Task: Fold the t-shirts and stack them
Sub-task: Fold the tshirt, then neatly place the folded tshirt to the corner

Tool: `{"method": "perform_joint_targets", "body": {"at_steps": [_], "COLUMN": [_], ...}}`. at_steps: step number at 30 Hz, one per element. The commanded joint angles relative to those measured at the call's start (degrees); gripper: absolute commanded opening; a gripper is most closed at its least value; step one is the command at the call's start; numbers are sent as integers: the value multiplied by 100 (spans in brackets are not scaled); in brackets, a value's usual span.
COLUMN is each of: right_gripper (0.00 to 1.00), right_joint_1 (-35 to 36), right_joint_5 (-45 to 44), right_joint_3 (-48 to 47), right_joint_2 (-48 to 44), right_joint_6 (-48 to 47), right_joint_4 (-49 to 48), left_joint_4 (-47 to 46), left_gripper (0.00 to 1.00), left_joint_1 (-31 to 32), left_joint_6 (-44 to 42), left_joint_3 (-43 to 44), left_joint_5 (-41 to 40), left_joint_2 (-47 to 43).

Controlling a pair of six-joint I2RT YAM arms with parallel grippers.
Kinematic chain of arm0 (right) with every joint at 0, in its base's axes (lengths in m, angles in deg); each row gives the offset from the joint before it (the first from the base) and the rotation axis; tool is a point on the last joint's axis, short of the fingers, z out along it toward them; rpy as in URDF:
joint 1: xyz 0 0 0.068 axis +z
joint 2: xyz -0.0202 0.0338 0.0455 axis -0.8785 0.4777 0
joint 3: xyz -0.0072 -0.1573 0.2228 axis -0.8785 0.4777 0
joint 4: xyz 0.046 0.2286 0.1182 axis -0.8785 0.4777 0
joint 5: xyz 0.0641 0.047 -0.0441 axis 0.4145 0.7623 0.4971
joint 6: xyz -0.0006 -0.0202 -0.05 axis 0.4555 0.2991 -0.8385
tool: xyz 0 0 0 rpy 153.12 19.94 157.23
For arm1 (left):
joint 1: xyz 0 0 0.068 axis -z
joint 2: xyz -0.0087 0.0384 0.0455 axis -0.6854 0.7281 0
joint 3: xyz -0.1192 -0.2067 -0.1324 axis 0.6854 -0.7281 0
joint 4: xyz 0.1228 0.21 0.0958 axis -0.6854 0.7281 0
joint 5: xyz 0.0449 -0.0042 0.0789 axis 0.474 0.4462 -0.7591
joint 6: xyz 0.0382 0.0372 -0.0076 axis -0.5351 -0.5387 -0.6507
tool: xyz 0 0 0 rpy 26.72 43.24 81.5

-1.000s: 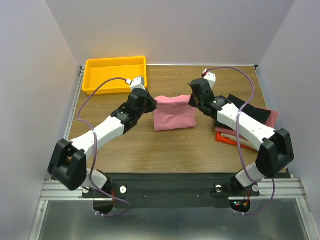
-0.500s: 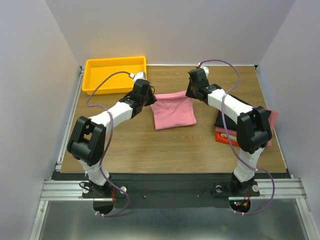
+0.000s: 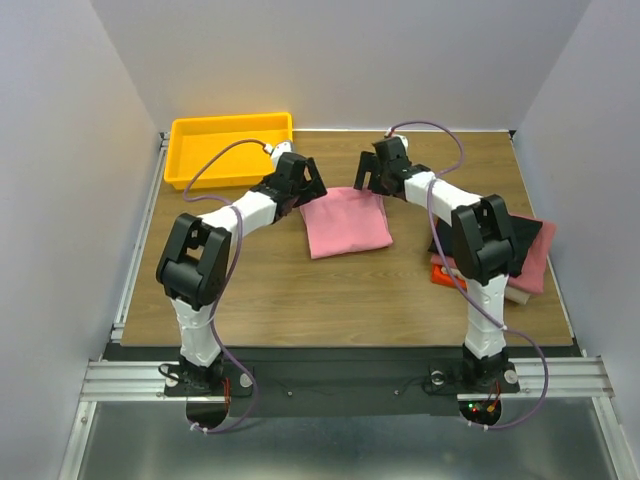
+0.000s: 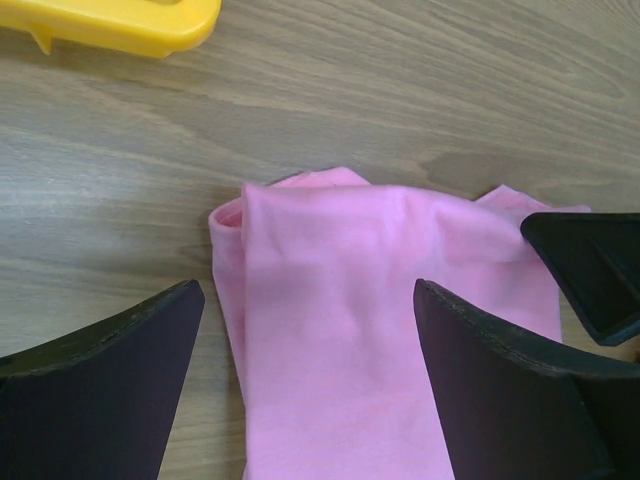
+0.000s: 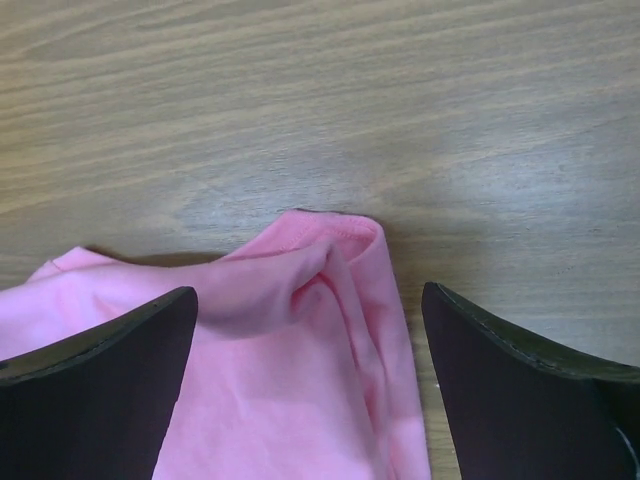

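Folded pink t-shirt [image 3: 347, 222] lies mid-desk, nearer the far edge; left fingers [image 3: 305, 187] and right fingers [image 3: 370, 178] stand wide over its far corners, holding nothing. Either could snag the bunched hem on lifting, undoing the fold

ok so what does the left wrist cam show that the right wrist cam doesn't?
Left wrist only: a corner of the yellow tray and, at the right edge, a black part of the other arm. Right wrist only: a rolled hem corner of the pink shirt. Both: the pink shirt lying on the wood table, with the left end effector and the right end effector open over it, gripping nothing.
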Motion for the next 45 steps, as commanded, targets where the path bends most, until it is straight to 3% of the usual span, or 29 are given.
{"method": "perform_joint_targets", "body": {"at_steps": [1,9,15,22,27,31,33,36,37,40,45], "right_gripper": [100,100,100,100,84,62,59,42,29,12,0], "right_joint_1": [-27,-18,-27,-18,-9,114,272,491,631,852,1291], "right_joint_5": [168,774,1021,774,837,889,750,547,303,-103,-1926], "right_joint_3": [-53,1431,1583,1381,1310,1398,1442,1556,1600,1679,1697], "right_joint_2": [-717,-1791,-1424,-817,-412,-210,-183,-209,-253,-367,-982], "right_joint_6": [-154,-637,-1209,-1226,-1183,-1068,-1059,-954,-902,-997,-928], "right_joint_4": [-325,-334,-325,-299,-281,-255,-237,-211,-176,-97,472], "left_joint_4": [-77,-287,-394,81,528,687,766,942,977,986,1065], "left_gripper": [99,99,99,99,99,99,99,99,99,99,99], "left_joint_1": [-30,-30,-30,-30,-31,-30,-30,-30,-30,-30,-30], "left_joint_6": [-24,64,380,802,899,899,881,881,873,864,767], "left_joint_3": [-135,-1392,-3130,-4355,-4610,-4655,-4655,-4663,-4698,-4786,-4866], "left_joint_5": [-94,557,548,144,-41,-216,-287,-384,-401,-401,-401], "left_joint_2": [-679,-1593,-3007,-4634,-5293,-5645,-5742,-5900,-5979,-6102,-6340]}}
